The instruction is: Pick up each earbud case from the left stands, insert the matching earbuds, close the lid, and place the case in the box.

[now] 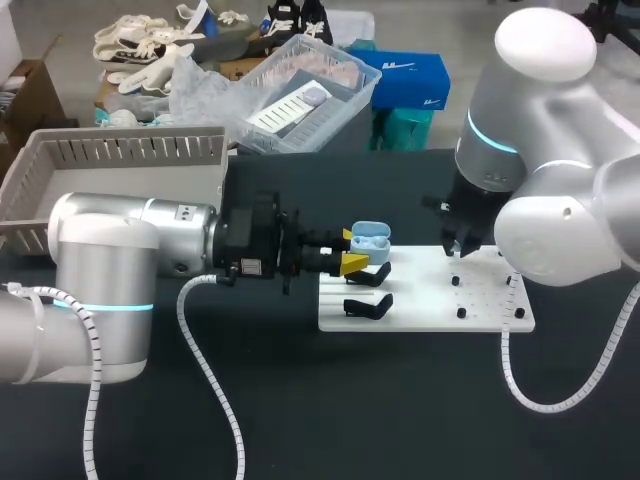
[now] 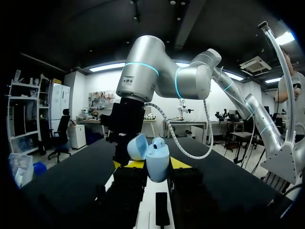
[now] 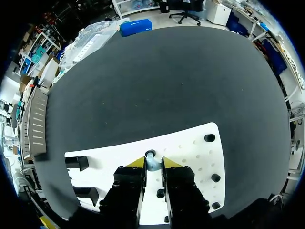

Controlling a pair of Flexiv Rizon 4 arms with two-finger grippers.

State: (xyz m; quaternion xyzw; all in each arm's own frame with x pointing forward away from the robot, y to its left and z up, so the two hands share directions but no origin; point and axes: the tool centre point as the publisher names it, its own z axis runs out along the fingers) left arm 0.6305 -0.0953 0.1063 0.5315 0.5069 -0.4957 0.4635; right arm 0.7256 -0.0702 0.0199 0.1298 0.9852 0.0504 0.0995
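Fingers of left gripper: yellow tips pressed on two opposite sides of light blue plastic earbud case. The case is pinched between them and near upright, with its rounded lid hinged open to one side.

Head view: left gripper at centre of frame, arm entering from the left edge. Case is held over the left end of white rectangular pegboard, off its surface. Two black angled stands sit on that end of the board, just below the held case in the frame.

Fingers of right gripper: drawn close together, one yellow tip against each side of small light blue earbud, so the earbud is gripped. It stands low on the pegboard. Black round pegs stand on the board off to one side of these fingers, the black stands off to the other side.

Head view: right gripper points down over the board's upper edge, right of centre.

Grey slatted plastic box sits at upper left of frame on black table, well apart from the board.
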